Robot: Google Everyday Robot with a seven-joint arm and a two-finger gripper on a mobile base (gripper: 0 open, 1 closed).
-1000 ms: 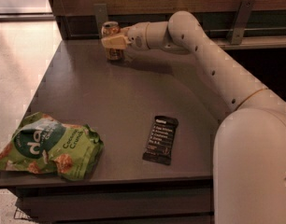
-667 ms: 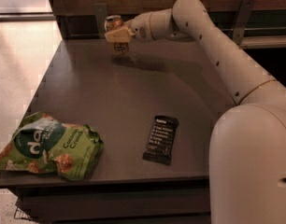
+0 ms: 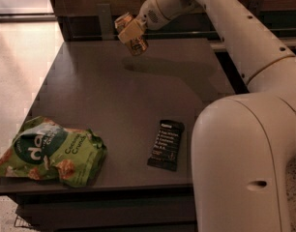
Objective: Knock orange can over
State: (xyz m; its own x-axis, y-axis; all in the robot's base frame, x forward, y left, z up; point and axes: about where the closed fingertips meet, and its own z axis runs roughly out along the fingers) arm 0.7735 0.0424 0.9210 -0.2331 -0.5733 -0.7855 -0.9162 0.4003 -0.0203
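Gripper (image 3: 130, 31): clamped on the orange can (image 3: 139, 47), tilted, clear above the table's (image 3: 90, 91) far end. Can's middle hidden by fingers. Black snack bar (image 3: 166, 144): print unreadable.

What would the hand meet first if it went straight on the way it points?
The hand is shut on the tilted orange can, held above the table, so the can comes first. Beyond it, leftward, the way looks free, though depth is unclear.

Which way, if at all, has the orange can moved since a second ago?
Yes, upward. The orange can stood at the far edge of the table; now it hangs tilted above it, held in the pincer.
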